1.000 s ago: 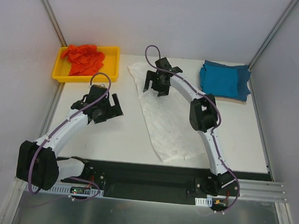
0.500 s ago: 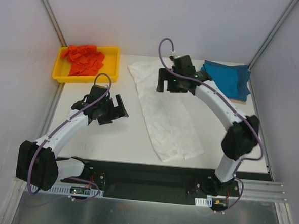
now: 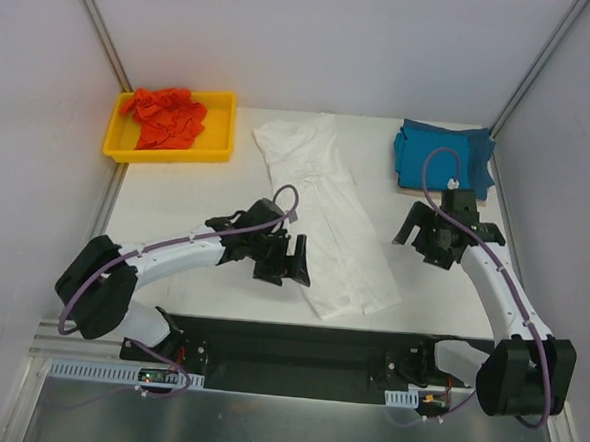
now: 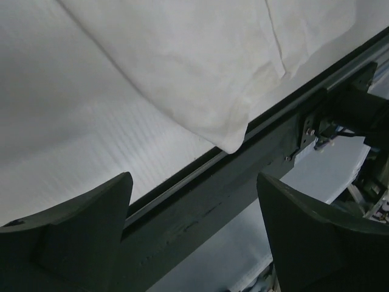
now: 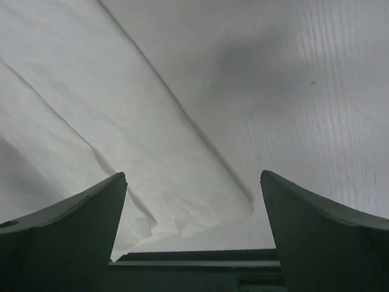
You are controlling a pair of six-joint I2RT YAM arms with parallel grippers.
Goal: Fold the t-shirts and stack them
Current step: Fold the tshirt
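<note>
Room: grey walls [image 3: 336, 43], white table [image 3: 177, 189]. Mid-table: white t-shirt [image 3: 322, 193], lengthwise. Both left fingers [image 4: 73, 231], right fingers [image 5: 322, 231] spread wide.

Seen from above, with the arm bases at 6 o'clock, the table [image 3: 174, 234] carries everything. The middle t-shirt [image 3: 326, 203] lies flat on it, running from 12 o'clock down toward 5 o'clock, its near corner at the table's near edge. A tray [image 3: 221, 126] sits at 10 o'clock, with the tray t-shirt [image 3: 163, 115] inside it. The far-right t-shirt [image 3: 439, 155] lies at 2 o'clock. The left gripper [image 3: 287, 271] is at 7 o'clock, just beside the middle t-shirt's left edge. The right gripper [image 3: 424, 247] is at 3 o'clock, apart from that shirt.
</note>
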